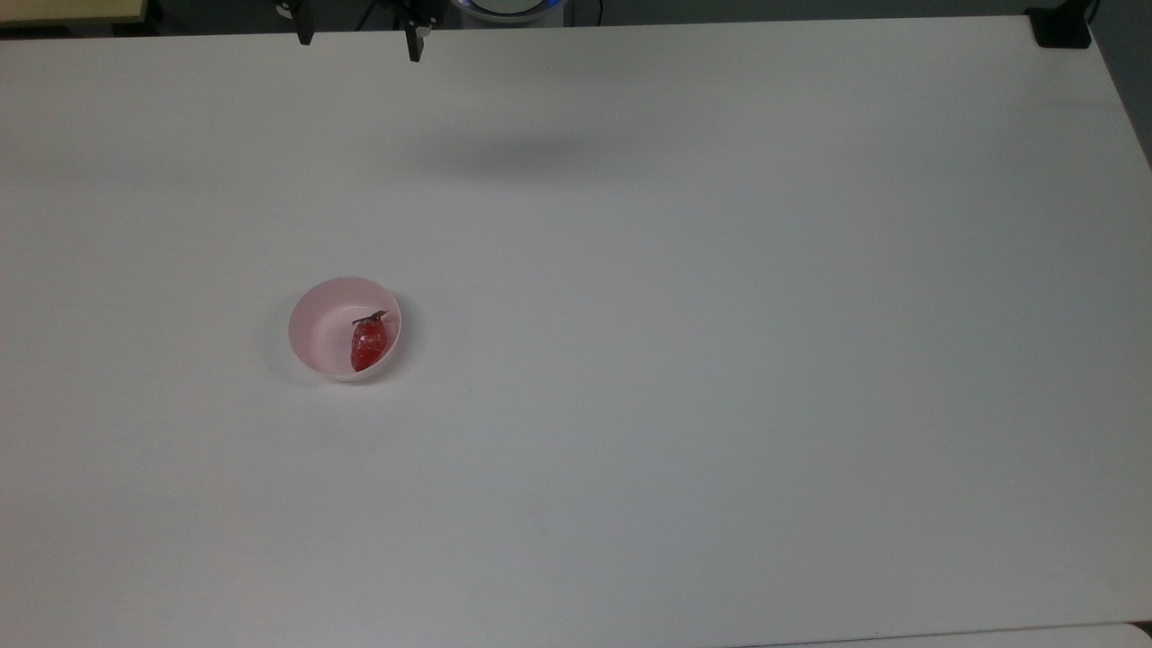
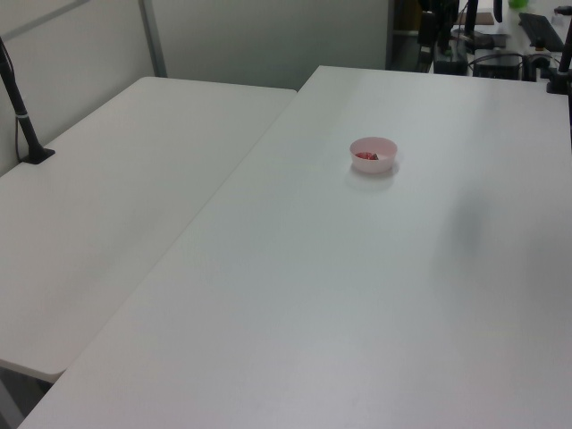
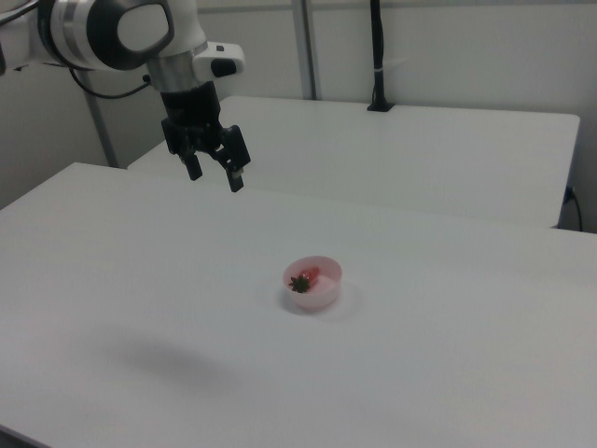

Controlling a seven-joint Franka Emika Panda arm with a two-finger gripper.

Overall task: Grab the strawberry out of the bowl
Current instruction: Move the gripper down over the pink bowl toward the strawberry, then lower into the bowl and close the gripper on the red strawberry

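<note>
Item: white tabletop (image 1: pixel 684 378), wide and plain, carrying one bowl (image 1: pixel 324 335). Bowl: small, round, pale pink, smooth-sided, upright, in the top view's left half of the surface; in the left view (image 2: pixel 374 154) it stands toward the far part of the tabletop, in the right view (image 3: pixel 313 283) near the middle. Contents: one strawberry (image 1: pixel 368 344), glossy red, tapered, lying on its side against the bowl's inner wall on the top view's right, its dark leafy cap toward the top view's upper edge; in the right view (image 3: pixel 304 279) the cap faces the camera's side of the bowl. Tool (image 3: pixel 216 174): black two-finger unit on a white arm (image 3: pixel 112 33), hanging in the air above the tabletop, well apart from the bowl and toward the right view's upper left; fingers (image 3: pixel 236 175) spread wide, holding nothing, tips pointing down. In the top view the tool (image 1: pixel 360 43) shows at the upper edge as two dark finger ends, far from the bowl. Adjoining: second white table (image 2: pixel 107 223) on the left view's left, bearing a black post (image 2: pixel 20 112) on a clamp. Soft shadow (image 1: pixel 513 155) lies on the tabletop.
</note>
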